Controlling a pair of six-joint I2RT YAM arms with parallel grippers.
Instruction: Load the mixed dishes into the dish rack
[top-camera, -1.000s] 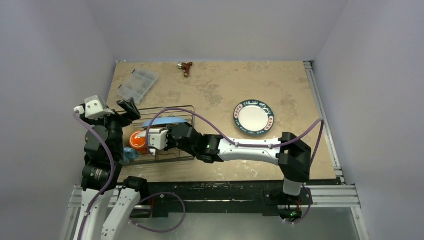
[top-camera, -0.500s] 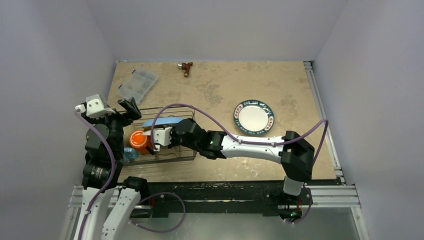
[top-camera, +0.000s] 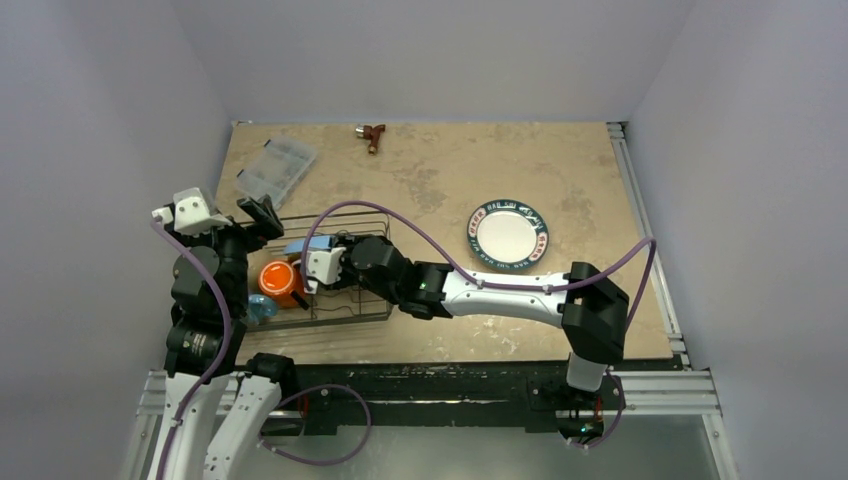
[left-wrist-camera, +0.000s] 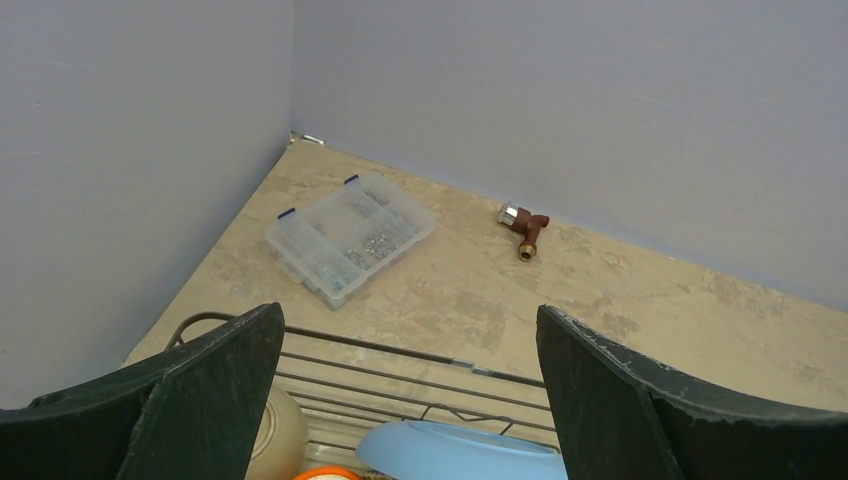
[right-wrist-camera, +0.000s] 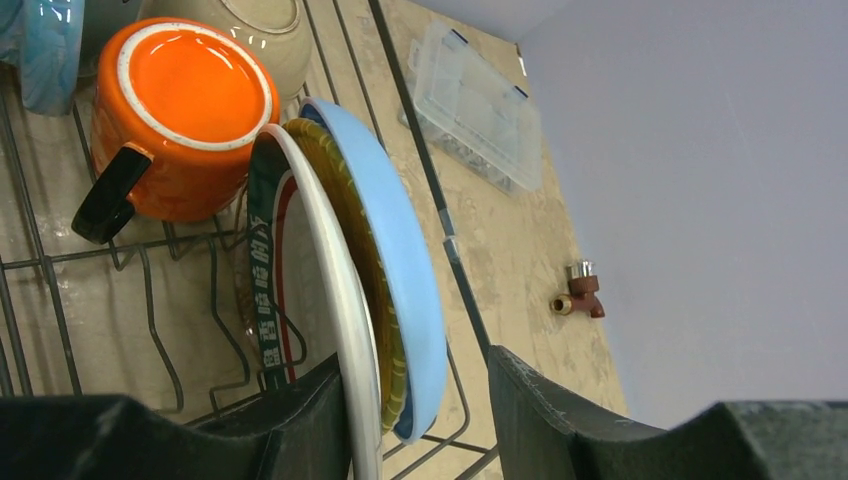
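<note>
Dish rack, three plates upright between right tool's spread fingers.

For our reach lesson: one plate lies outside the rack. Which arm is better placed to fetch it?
Likely right: the plate lies far right of the rack, while the left gripper hovers at its left end.

Right gripper: three plates stand on edge in the rack, face to face, lower ends in the gap between the jaws: inner plate, middle plate, outer plate. Mug ahead of the jaws, just beside the inner plate. Bowl beyond the mug. Box and fitting further ahead, outside the rack. Left gripper: box ahead between the jaws, fitting to its right.
</note>
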